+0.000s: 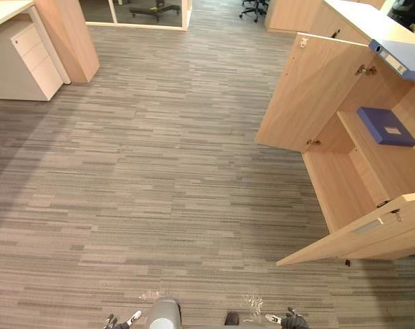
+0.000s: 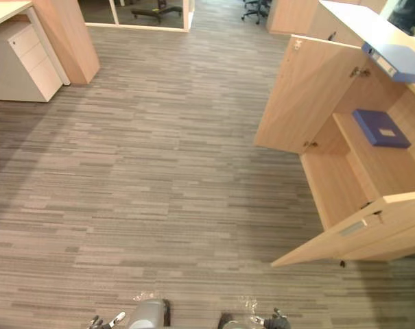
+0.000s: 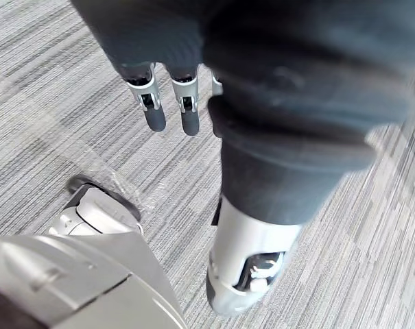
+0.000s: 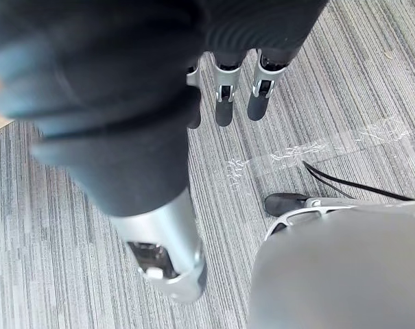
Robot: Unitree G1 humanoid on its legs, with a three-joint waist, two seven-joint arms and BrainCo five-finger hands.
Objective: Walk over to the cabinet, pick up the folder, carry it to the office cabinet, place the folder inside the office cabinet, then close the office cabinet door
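Lying flat in the cabinet (image 1: pixel 310 89), a blue folder (image 1: pixel 385 125); left robot hand (image 3: pixel 153 104), right robot hand (image 4: pixel 225 96) hang spread.

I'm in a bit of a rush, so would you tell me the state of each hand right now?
The left hand is open, fingers straight, holding nothing.
The right hand is open, fingers straight, holding nothing.

left robot hand (image 3: pixel 188 103): silver fingers, dark tips | right robot hand (image 4: pixel 224 92): dark ribbed cover
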